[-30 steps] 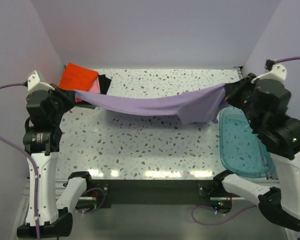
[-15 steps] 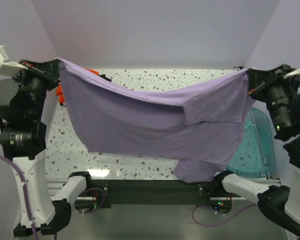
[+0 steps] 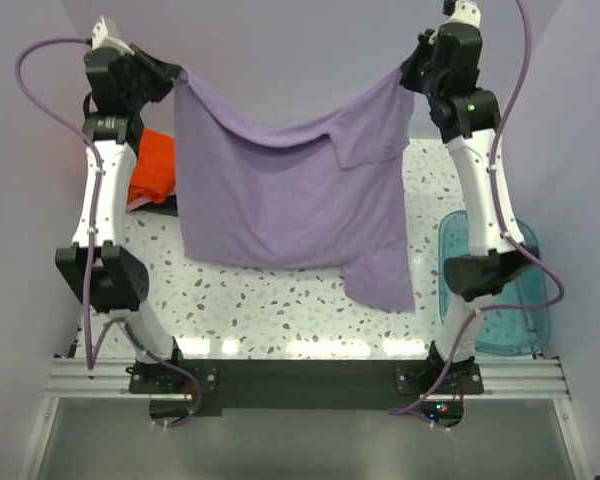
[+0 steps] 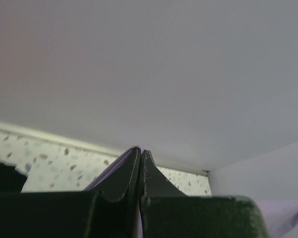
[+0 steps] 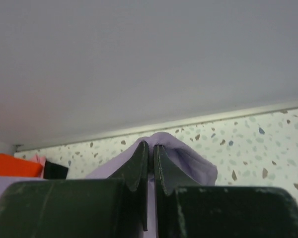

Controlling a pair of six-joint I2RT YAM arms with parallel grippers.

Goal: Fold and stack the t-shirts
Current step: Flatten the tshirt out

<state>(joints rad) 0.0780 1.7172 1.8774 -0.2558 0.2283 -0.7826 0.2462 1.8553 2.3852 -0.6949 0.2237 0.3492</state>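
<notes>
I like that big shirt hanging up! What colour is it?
The shirt is plain lavender-purple, clearest from the top camera.

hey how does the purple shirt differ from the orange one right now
The purple shirt hangs spread in the air, pinched at its top corners by the left gripper and right gripper; the orange shirt lies on the table, held by neither. The purple shirt looks far larger than the orange shirt, which the left arm partly hides. Both are plain cloth.

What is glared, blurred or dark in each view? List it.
Top external: sharp, with white glare patches along the near edge of the table. Left wrist: left gripper dark and soft, wall featureless. Right wrist: right gripper underlit, lavender shirt fairly sharp.
</notes>
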